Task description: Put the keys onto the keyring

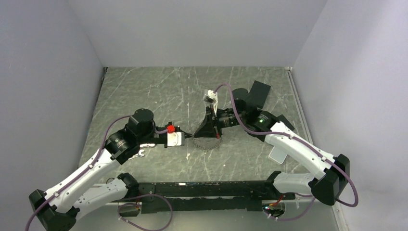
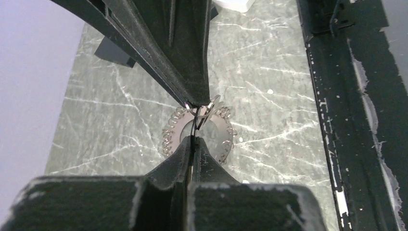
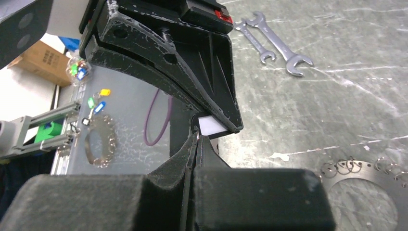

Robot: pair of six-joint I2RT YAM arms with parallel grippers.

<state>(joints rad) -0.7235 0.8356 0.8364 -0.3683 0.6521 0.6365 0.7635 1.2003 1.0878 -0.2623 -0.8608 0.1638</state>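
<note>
The keyring lies flat on the grey marbled table, toothed, with small wire loops round its edge. It also shows in the left wrist view and the right wrist view. Both grippers meet tip to tip high above it. My left gripper is shut on a black key tag with a white label. My right gripper is shut on a small silver split ring, which touches that tag. No ordinary key shows.
Two small silver wrenches lie on the table; one shows beside the left arm. A black box stands at the back right, a white flat piece under the right arm. Walls enclose three sides.
</note>
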